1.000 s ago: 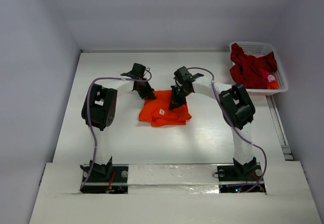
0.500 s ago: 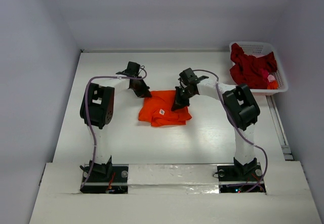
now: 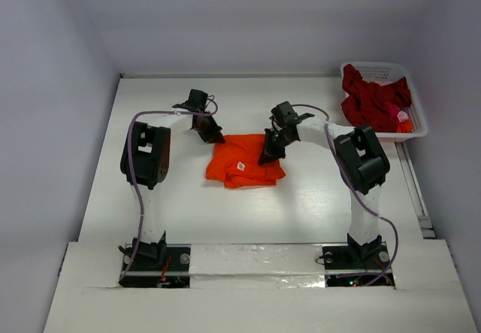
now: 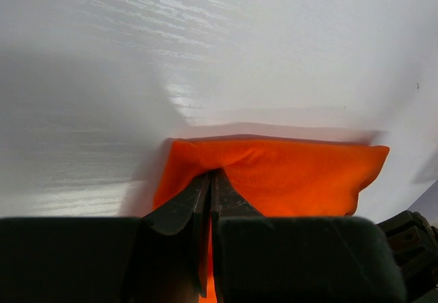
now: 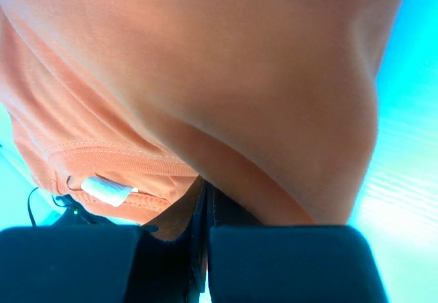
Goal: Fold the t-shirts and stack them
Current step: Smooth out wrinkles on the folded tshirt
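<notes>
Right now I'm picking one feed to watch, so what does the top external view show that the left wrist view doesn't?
Only top external: the white latticed basket at the far right corner, holding a crimson t-shirt, and the small white label on the orange t-shirt. Only left wrist: a close look at the left gripper, its fingers shut together with the tips at the cloth's far left corner. Both: the orange t-shirt lying on the white table, with the left gripper at one corner.
</notes>
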`<move>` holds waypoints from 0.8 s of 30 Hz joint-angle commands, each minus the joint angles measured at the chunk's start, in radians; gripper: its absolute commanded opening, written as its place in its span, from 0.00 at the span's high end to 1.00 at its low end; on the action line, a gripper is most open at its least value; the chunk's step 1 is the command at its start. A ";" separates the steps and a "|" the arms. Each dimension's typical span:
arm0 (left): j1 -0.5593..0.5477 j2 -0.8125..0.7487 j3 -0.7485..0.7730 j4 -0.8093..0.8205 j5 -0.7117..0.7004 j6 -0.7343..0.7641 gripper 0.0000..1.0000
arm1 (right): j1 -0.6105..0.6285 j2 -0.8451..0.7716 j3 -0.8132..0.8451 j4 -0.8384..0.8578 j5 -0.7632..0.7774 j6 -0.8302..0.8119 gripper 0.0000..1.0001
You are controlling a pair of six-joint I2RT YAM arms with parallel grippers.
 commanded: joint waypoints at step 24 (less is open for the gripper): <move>0.052 0.097 0.076 -0.067 -0.153 0.065 1.00 | -0.069 0.003 0.002 -0.064 0.074 -0.067 1.00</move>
